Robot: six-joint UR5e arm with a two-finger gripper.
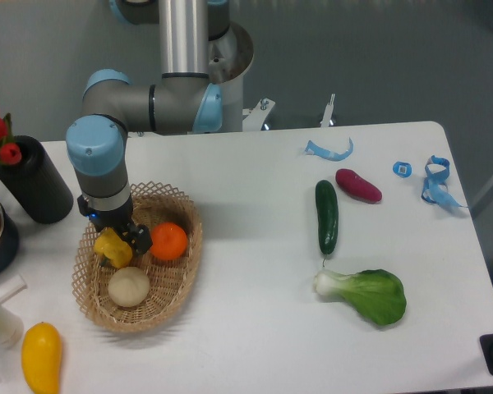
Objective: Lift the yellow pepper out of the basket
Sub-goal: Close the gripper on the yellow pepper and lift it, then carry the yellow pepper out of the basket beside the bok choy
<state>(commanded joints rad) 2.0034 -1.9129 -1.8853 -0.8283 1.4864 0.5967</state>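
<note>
Bright yellow is being shown by the yellow pepper (112, 247), set against the light tan open weave of the basket (181, 271). Vivid orange is being displayed by the orange fruit (169, 240), pale cream by the round onion (129, 286). The black gripper (128, 237) is being carried on a grey and light-blue arm (107, 144). On the white worktop (255, 328), dark green is being shown by the cucumber (326, 217), purple-red by the sweet potato (358, 185), and green and white by the bok choy (366, 294).

In the basket (185, 254), the yellow pepper (112, 247) lies left of the orange fruit (168, 241).
</note>
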